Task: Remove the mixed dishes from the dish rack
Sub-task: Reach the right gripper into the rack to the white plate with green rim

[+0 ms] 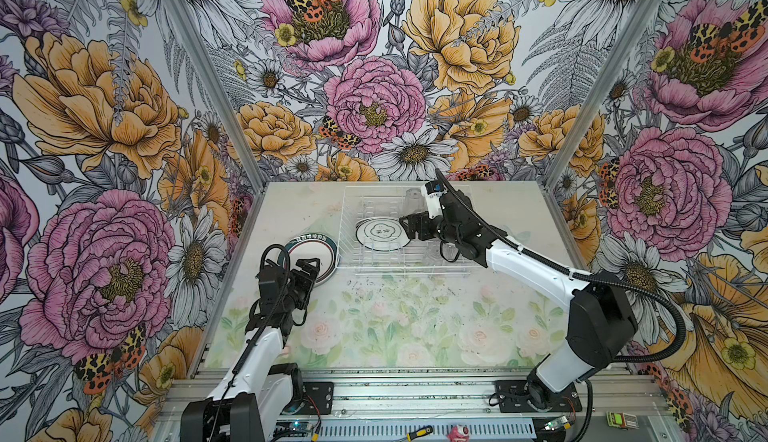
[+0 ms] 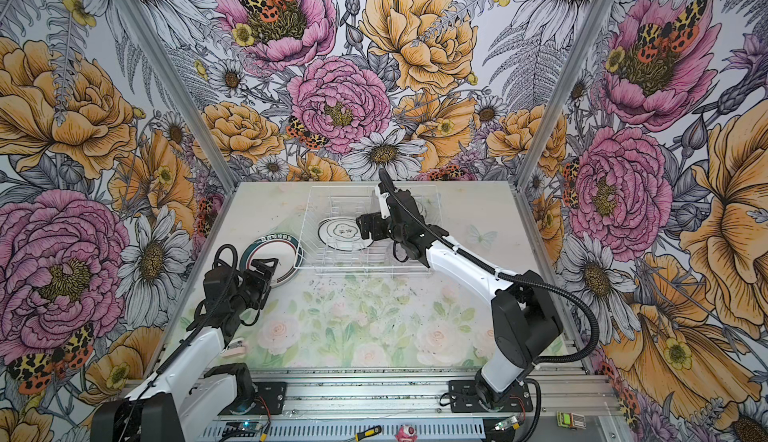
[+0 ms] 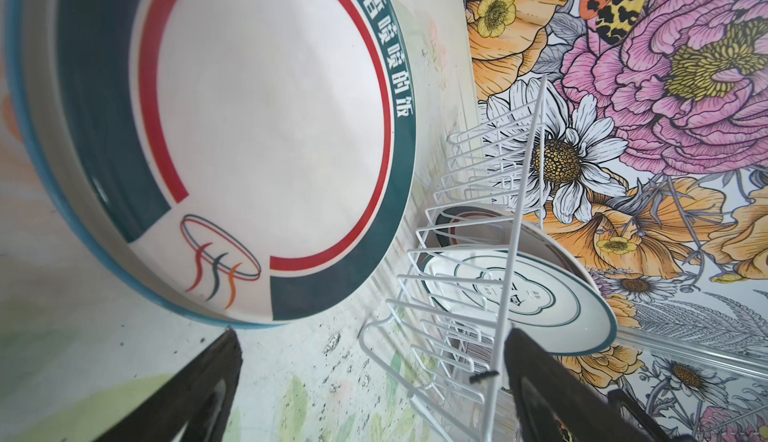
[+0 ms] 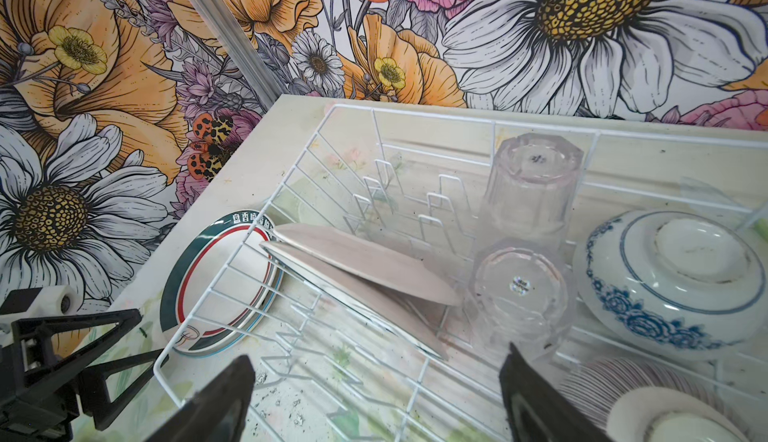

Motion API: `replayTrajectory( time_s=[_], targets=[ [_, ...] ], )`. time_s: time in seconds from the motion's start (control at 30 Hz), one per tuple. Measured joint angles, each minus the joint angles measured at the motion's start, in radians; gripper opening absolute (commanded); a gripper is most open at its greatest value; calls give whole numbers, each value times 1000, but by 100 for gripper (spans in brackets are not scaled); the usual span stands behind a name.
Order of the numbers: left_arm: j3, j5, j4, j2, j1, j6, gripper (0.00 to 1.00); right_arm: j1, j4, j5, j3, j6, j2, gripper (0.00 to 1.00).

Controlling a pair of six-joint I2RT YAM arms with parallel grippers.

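Right hand (image 1: 405,228) wide open, empty, over dish rack (image 1: 353,254)

Upper left, the plate (image 3: 270,128) is white with a teal band, red ring and white lettering. The dish rack (image 4: 494,122) is white wire. The bowl (image 4: 673,286) carries blue flowers on white.

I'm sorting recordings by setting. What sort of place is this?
Probably a staged robot test booth, not a kitchen: flower-print wall panels enclose a table holding a dish rack, and two robot arms are mounted on a metal rail at its front.
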Motion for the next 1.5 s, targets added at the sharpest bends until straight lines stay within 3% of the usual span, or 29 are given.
replayTrajectory(
  time_s=[0.27,0.67,1.5],
  targets=[
    [45,5,-9,-22,-40,87,99,0,-56,-37,86,-97,107,79],
    [120,14,0,-51,-126,172,99,0,-100,-35,195,-192,262,76],
    [107,13,8,-73,-165,180,99,32,-111,-3,231,-247,304,55]
  ],
)
